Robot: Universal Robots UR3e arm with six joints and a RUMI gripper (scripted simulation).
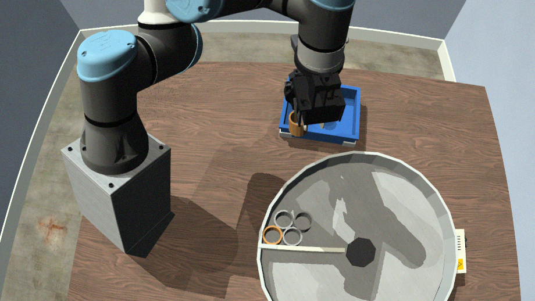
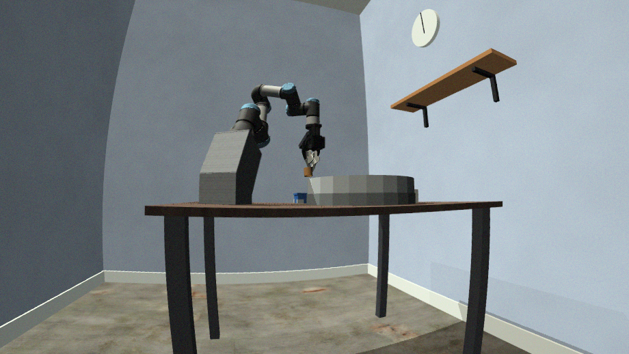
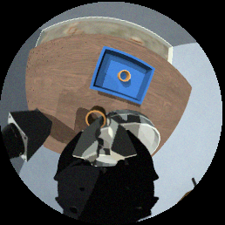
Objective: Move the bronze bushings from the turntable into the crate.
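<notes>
One bronze crated, two to go

Gripper (image 1: 302, 126) (image 2: 311, 169) (image 3: 105, 116) closed, pinching the held bushing (image 1: 298, 129) (image 2: 308, 171) (image 3: 86, 119) by its wall, probably for easy release; it hangs higher than the crate (image 1: 358, 112) (image 2: 300, 195) (image 3: 98, 67); last bronze bushing (image 1: 263, 235) well apart from the crate

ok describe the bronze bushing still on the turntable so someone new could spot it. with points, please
Find the big round grey turntable (image 1: 449, 209). Inside its rim, at the end of the pale divider bar (image 1: 306, 248) away from the dark hub (image 1: 360, 252), four rings cluster. The bronze bushing (image 1: 272, 243) is the only orange one; its neighbours are grey.
</notes>
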